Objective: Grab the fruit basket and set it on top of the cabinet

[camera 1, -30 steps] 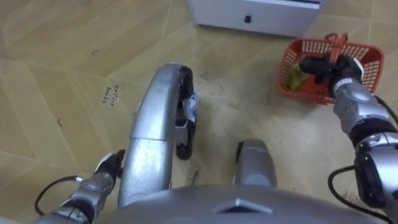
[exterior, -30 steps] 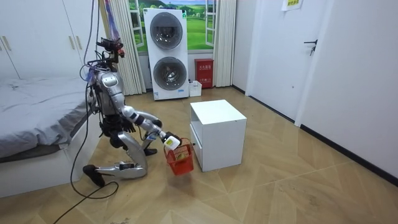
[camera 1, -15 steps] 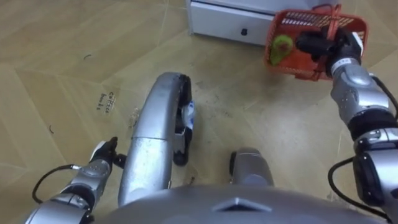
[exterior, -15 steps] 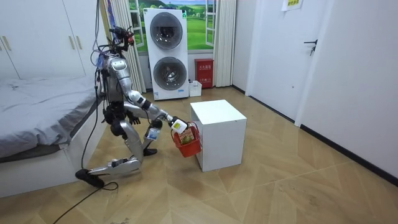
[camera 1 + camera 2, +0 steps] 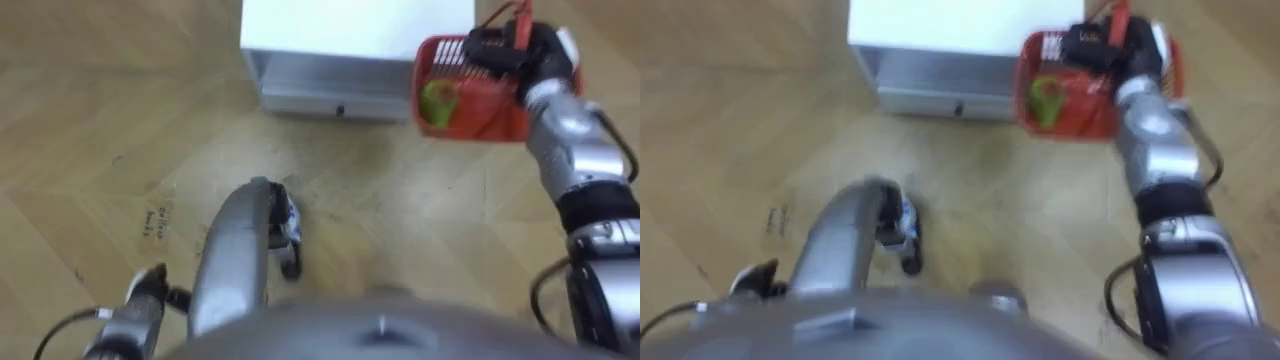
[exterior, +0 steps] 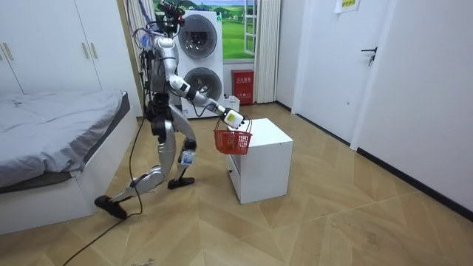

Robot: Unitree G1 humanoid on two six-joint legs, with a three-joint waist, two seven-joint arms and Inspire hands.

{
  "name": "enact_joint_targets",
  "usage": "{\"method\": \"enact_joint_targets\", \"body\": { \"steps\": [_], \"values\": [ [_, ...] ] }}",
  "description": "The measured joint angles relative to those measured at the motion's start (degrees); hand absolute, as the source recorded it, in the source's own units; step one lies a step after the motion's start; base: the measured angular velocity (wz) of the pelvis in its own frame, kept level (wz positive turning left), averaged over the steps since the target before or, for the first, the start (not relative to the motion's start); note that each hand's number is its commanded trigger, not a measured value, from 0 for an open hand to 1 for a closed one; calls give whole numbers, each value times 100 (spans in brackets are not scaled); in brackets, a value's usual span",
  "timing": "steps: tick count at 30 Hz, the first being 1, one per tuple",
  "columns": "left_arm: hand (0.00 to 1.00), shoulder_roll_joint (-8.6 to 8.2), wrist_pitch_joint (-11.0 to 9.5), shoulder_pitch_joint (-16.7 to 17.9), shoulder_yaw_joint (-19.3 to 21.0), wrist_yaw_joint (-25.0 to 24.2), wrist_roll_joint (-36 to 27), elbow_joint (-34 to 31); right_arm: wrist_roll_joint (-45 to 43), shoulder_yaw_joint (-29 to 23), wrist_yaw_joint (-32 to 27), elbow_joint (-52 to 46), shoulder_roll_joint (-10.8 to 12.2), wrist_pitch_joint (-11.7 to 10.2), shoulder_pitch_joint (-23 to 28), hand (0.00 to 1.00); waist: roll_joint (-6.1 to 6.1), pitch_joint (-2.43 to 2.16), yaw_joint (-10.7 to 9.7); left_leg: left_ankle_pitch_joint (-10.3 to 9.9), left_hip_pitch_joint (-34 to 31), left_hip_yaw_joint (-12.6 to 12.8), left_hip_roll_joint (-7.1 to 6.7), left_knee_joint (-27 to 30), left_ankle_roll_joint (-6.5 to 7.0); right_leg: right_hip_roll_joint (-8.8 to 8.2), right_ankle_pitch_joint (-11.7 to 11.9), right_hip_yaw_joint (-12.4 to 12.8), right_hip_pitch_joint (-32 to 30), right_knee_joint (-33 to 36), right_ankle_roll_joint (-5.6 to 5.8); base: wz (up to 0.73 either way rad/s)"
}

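Right robot hand (image 5: 505, 55) is clamped round the handle of the red basket (image 5: 470, 105), which hangs just below it, off the floor, green fruit (image 5: 437, 100) inside, white cabinet (image 5: 350, 40) just beside, while the left robot hand (image 5: 148, 287) hangs low, open and empty.

The two eye views look steeply down from the robot's head, close over its legs, onto the floor (image 5: 120, 120), facing the cabinet (image 5: 350, 25) and basket (image 5: 490, 112). The room view stands well off, the bed (image 6: 59, 133) on its left, and sees the robot whole. It shares the cabinet, basket and floor.
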Motion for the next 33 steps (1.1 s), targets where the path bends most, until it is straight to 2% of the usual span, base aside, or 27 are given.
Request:
{"method": "enact_joint_targets", "body": {
  "steps": [1, 2, 3, 4, 5, 7, 8, 9, 10, 11, 12, 14, 15, 16, 17, 19, 21, 22, 23, 24, 25, 26, 27, 29, 30, 31, 33],
  "values": [
    [0, 7, 30, -10, 26, 65, -9, 4, -41, 19, 28, -12, 35, -1, 36, 100, 50, 11, -14, 30, 239, -59, -10, -199, -29, 20, 21, -19, -78, 196, -40, -40],
    [0, 22, 64, -16, 29, 161, -50, 8, -60, 28, 61, -32, 46, -1, 98, 100, 214, 40, -48, 97, 717, -237, -18, -607, -140, 66, 65, -95, -275, 493, -112, -28],
    [0, 39, 74, -10, 25, 186, -54, 3, -51, 28, 65, -49, 43, -5, 111, 100, 276, 47, -47, 145, 950, -259, -16, -832, -196, 61, 77, -109, -394, 574, -131, -29],
    [0, 71, 125, -25, 22, 228, -55, -18, -21, 2, 62, -94, 32, -36, 110, 100, 362, 78, -113, 278, 1360, -264, -22, -1269, -241, 41, 60, -100, -692, 635, -137, -23],
    [0, 84, 189, -1, 24, 259, -52, -120, -34, -24, 38, -234, 15, -50, 101, 100, 416, 68, -190, 385, 1672, -267, -15, -1625, -300, 3, -1, -102, -1076, 551, -95, -23],
    [0, 95, 204, -27, 82, 276, -49, -208, -53, -77, 28, -357, 6, -93, 89, 100, 466, 71, -227, 490, 2036, -304, 46, -1981, -412, -17, -352, -121, -1524, 72, -73, -7],
    [0, 93, 157, -48, 86, 280, -52, -247, -40, -87, 36, -438, -14, -96, 91, 100, 486, 55, -262, 524, 2154, -433, 117, -2050, -474, -17, -616, -163, -1720, -609, -49, 20],
    [0, 83, 84, -87, 84, 322, -63, -306, -38, -114, 35, -510, -35, -107, 90, 100, 483, 49, -270, 527, 2176, -590, 202, -2001, -527, -3, -776, -247, -1837, -1548, 26, 23],
    [0, 76, 43, -106, 87, 342, -87, -327, -38, -137, 37, -550, -35, -110, 89, 100, 465, 46, -250, 518, 2174, -630, 259, -1909, -596, 33, -761, -257, -1849, -2058, 40, 10],
    [0, -10, -31, -110, 92, 361, -107, -346, -36, -162, 36, -613, -57, -111, 92, 100, 559, 11, -192, 450, 2183, -724, 446, -1864, -821, 185, -614, -481, -1673, -2367, -177, -3],
    [0, -65, -61, -69, 94, 358, -109, -338, -5, -161, 44, -631, -41, -104, 89, 100, 608, 8, -161, 523, 2313, -734, 613, -2023, -948, 379, -492, -593, -1370, -2732, -280, 0],
    [0, -103, -82, -4, 92, 355, -115, -335, 78, -158, 97, -766, -49, -60, 107, 100, 602, 1, -216, 693, 2603, -716, 723, -2508, -1051, 514, -366, -736, -947, -3241, -343, 21],
    [0, -131, -76, 19, 91, 355, -131, -329, 93, -164, 170, -916, -71, -60, 109, 100, 620, -10, -214, 809, 2818, -706, 779, -2877, -1141, 610, -224, -772, -741, -3583, -352, 13],
    [0, -140, -73, 30, 91, 356, -147, -323, 96, -165, 222, -979, -72, -60, 113, 100, 622, -13, -204, 885, 2940, -712, 784, -3074, -1177, 658, -147, -776, -630, -3792, -350, 0],
    [0, -153, -77, 82, 91, 352, -150, -322, 69, -168, 316, -1065, -65, -57, 123, 100, 617, -13, -204, 1042, 3204, -718, 771, -3474, -1176, 710, 2, -784, -408, -4153, -332, 0],
    [0, -158, -95, 192, 94, 313, -131, -329, -45, -170, 406, -1181, -55, -50, 136, 100, 621, -22, -166, 1179, 3544, -728, 753, -3961, -1174, 810, 146, -801, -158, -4519, -311, -9],
    [0, -151, -116, 325, 192, 254, -124, -344, -138, -170, 455, -1283, -50, -47, 144, 100, 611, -32, -56, 1203, 3819, -806, 755, -4250, -1173, 862, 186, -823, 6, -4692, -302, -22],
    [0, -152, -119, 351, 226, 242, -122, -354, -144, -170, 454, -1289, -48, -43, 155, 100, 610, -33, -45, 1208, 3873, -940, 764, -4285, -1168, 873, 186, -870, -24, -4612, -304, -35],
    [0, -168, -143, 383, 273, 239, -103, -380, -148, -171, 459, -1305, -16, 4, 177, 100, 707, -2, 61, 1242, 4036, -1461, 897, -4393, -1141, 993, 29, -917, -344, -4175, -370, -72],
    [0, -150, -250, 495, 530, 230, -62, -392, -267, -144, 464, -1416, 143, 57, 140, 100, 746, -7, 132, 1236, 4036, -1760, 1136, -4401, -1149, 1471, 230, -675, -665, -4774, -756, -85],
    [0, -130, -271, 538, 678, 224, -2, -390, -313, -113, 450, -1541, 228, 61, 137, 100, 661, -36, 95, 1220, 3947, -1705, 1179, -4331, -1175, 1631, 570, -705, -771, -5285, -918, -53],
    [0, -119, -276, 583, 817, 219, 97, -307, -312, -70, 415, -1699, 229, 48, 217, 100, 579, 13, -13, 1063, 3892, -1385, 1178, -4223, -1394, 1600, 1526, -1032, -816, -5479, -1061, -5],
    [0, -184, -277, 557, 794, 212, 130, -249, -289, -74, 352, -1673, 176, 56, 278, 100, 609, -5, -20, 1038, 3923, -1172, 1198, -4225, -1419, 1625, 1480, -1036, -757, -5452, -1061, 18],
    [0, -281, -364, 536, 590, 191, 122, -303, -368, -65, 143, -1593, 173, 228, 306, 100, 555, 26, -27, 1079, 3822, -1049, 1051, -4474, -1384, 1557, 1473, -934, -608, -5436, -1052, 19],
    [0, -269, -364, 523, 588, 195, 133, -386, -435, -63, 153, -1598, 230, 237, 301, 100, 523, 14, 20, 1270, 3676, -997, 1050, -4421, -1210, 1544, 1455, -931, -577, -5403, -1020, 10],
    [0, -257, -357, 517, 589, 198, 134, -390, -440, -63, 164, -1608, 265, 242, 299, 100, 517, -2, 74, 1299, 3705, -1004, 1046, -4429, -1213, 1547, 1449, -957, -558, -5404, -1007, 13],
    [0, -288, -291, 476, 589, 176, 134, -384, -441, -60, 289, -1707, 272, 243, 291, 100, 518, 7, 141, 1332, 3820, -1030, 943, -4445, -1163, 1486, 1402, -1102, -432, -5422, -931, 16]
  ]
}}
